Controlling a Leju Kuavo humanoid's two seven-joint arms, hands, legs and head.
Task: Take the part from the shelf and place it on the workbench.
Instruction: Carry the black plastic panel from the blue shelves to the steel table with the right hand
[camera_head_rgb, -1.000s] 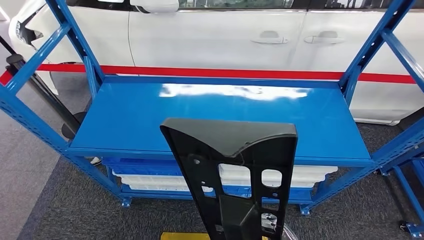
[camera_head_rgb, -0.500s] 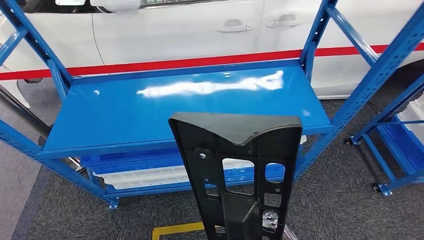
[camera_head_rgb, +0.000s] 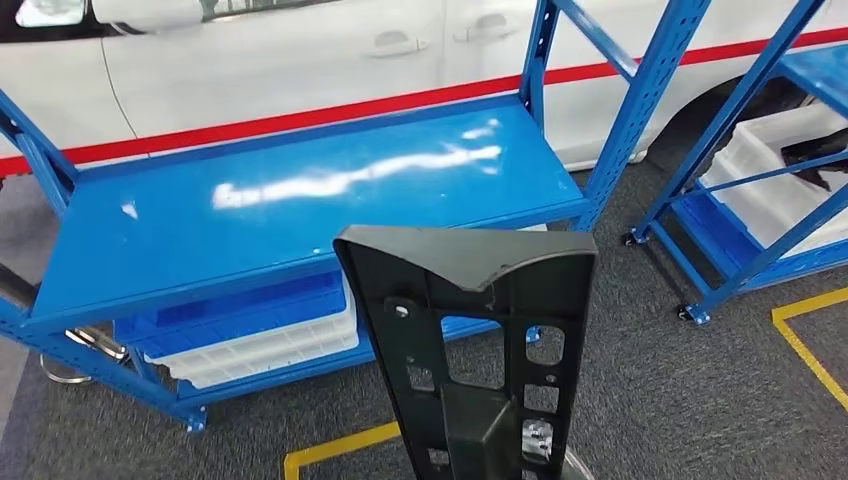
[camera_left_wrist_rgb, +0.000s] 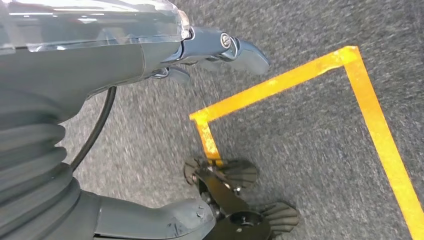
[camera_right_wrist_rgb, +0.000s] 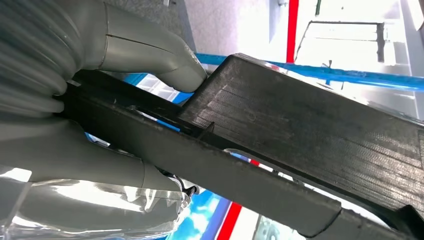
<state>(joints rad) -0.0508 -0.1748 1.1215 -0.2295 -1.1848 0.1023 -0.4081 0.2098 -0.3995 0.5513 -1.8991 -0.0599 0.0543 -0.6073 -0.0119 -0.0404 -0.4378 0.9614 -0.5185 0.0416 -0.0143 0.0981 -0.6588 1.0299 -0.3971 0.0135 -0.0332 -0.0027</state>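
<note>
A long black plastic part (camera_head_rgb: 470, 300) with several cut-outs stands upright close in front of me, at the lower middle of the head view. My right hand (camera_right_wrist_rgb: 60, 145) grips its lower end, with the thumb (camera_right_wrist_rgb: 165, 65) pressed on the part's textured face (camera_right_wrist_rgb: 310, 125). My left hand (camera_left_wrist_rgb: 90, 70) hangs over the grey carpet, its fingers (camera_left_wrist_rgb: 235, 47) and thumb spread apart and holding nothing. Behind the part, the top board of a blue shelf (camera_head_rgb: 300, 200) lies bare.
White bins (camera_head_rgb: 260, 345) sit on the blue shelf's lower level. A second blue rack (camera_head_rgb: 700, 150) at the right holds a white bin (camera_head_rgb: 770, 190) containing a black piece (camera_head_rgb: 815, 150). A white car (camera_head_rgb: 250, 60) stands behind. Yellow tape lines (camera_head_rgb: 340, 445) mark the carpet.
The camera has turned to the right: the blue shelf and the car slid left in the picture and the second rack came in. The part keeps its place in front of me.
</note>
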